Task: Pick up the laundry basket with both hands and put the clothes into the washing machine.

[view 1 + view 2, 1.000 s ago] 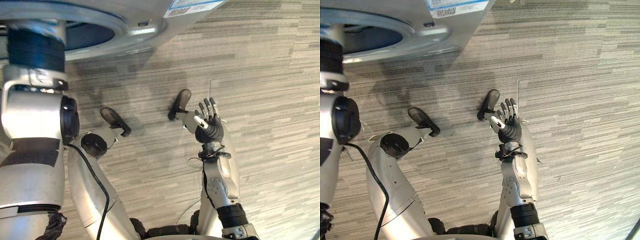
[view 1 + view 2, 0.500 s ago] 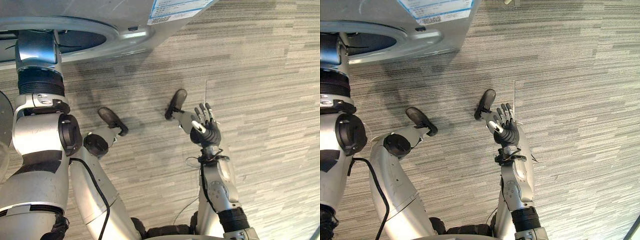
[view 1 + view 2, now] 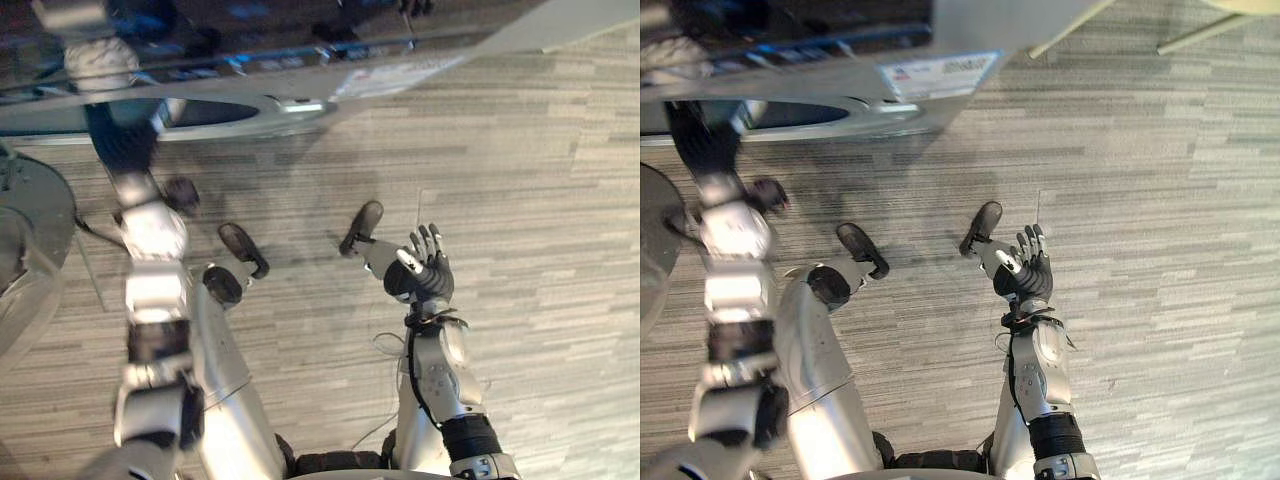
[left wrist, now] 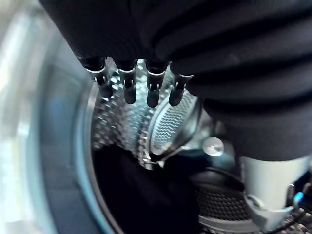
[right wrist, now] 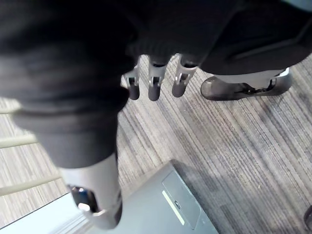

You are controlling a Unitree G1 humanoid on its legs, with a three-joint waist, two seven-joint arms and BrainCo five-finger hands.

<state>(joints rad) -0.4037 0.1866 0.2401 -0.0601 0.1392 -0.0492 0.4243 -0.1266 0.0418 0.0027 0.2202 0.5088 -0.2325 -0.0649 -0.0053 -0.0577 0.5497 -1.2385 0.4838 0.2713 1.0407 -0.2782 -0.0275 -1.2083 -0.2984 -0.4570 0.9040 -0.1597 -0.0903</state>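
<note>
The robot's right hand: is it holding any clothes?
No, the silver right hand is open and empty above the grey striped floor.

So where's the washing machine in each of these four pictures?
Left eye view: the washing machine runs along the top edge, round opening upper left.
Right eye view: likewise along the top, left of centre.
Left wrist view: its perforated drum, just past the left hand.
Right wrist view: a grey panel near the right hand, possibly its casing; I cannot tell.
Shared landmark: the white label on its front, in both eye views.

An office-like room: striped grey carpet tiles (image 3: 1160,220) under a front-loading washing machine (image 3: 980,25).
</note>
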